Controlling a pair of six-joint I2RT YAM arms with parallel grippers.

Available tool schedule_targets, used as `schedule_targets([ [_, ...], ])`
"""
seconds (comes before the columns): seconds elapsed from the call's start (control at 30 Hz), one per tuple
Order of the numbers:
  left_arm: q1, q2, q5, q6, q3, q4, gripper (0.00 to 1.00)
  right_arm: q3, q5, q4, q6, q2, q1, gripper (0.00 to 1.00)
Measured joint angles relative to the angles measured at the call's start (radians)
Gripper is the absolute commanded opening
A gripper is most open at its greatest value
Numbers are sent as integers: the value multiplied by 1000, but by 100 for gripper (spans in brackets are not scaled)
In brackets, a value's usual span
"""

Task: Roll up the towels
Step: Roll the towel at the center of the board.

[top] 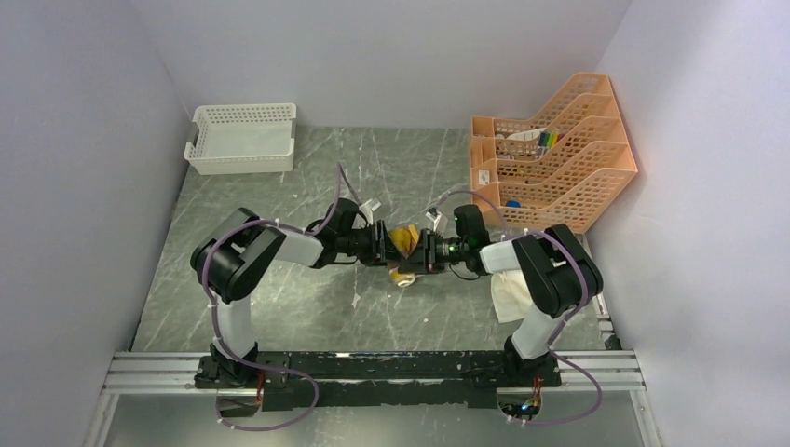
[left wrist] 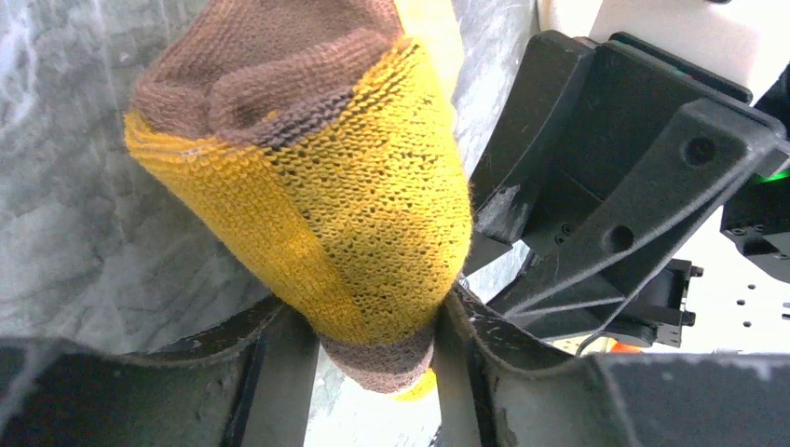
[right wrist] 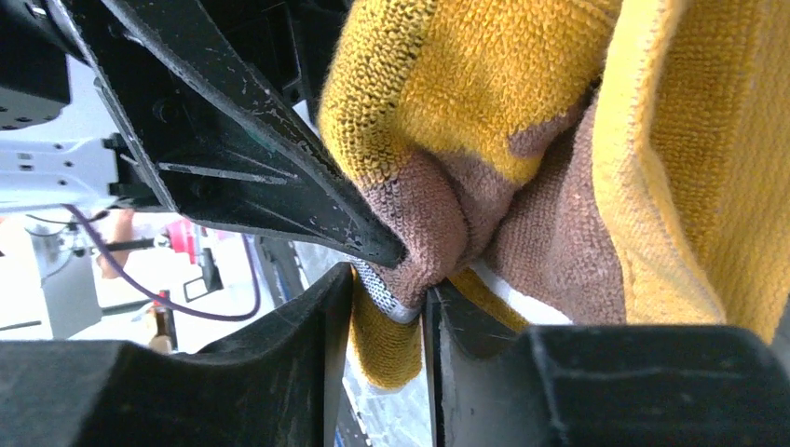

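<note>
Progress looks partial: cream towel [top: 509, 296] lies unrolled, well apart from either gripper's fingers; mustard-yellow towel [left wrist: 354, 205], loosely rolled, is pinched close together by left gripper [left wrist: 374, 349] and right gripper [right wrist: 402, 298], both closed snugly on cloth.

mustard-and-brown towel [left wrist: 373, 205], cream towel [top: 510, 292], white basket [top: 238, 164]

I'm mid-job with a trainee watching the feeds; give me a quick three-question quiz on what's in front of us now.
1. True or false: the yellow towel lies spread out flat.
2. The cream towel lies: A by the left arm; B by the right arm; C between the grippers.
3. Fill in: the yellow towel is pinched by the left gripper and the ____ gripper.
Key: 1 false, it is bunched up; 2 B; 3 right gripper.
</note>
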Motion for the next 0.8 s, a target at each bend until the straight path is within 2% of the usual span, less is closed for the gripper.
schedule_targets([
  [0.03,0,3,0,-3,-3,3,49,10,11,-26,-21,0,7,42],
  [0.07,0,6,0,-6,-4,5,49,21,22,-56,-41,0,14,51],
  [0.1,0,9,-1,-6,-6,7,49,31,31,-79,-58,-1,21,82],
  [0.13,0,10,-1,-6,-7,8,49,43,44,-112,-80,-4,29,98],
  [0.23,0,12,-2,-6,-10,8,49,84,48,-200,-132,-35,46,100],
  [0.43,0,10,-5,17,-10,-8,50,169,166,-392,-285,-142,34,100],
  [0.63,0,1,-10,31,-21,-13,50,164,162,-342,-247,-230,-93,94],
  [0.8,0,-2,-11,31,-28,-6,51,169,167,-304,-188,-174,-87,90],
])
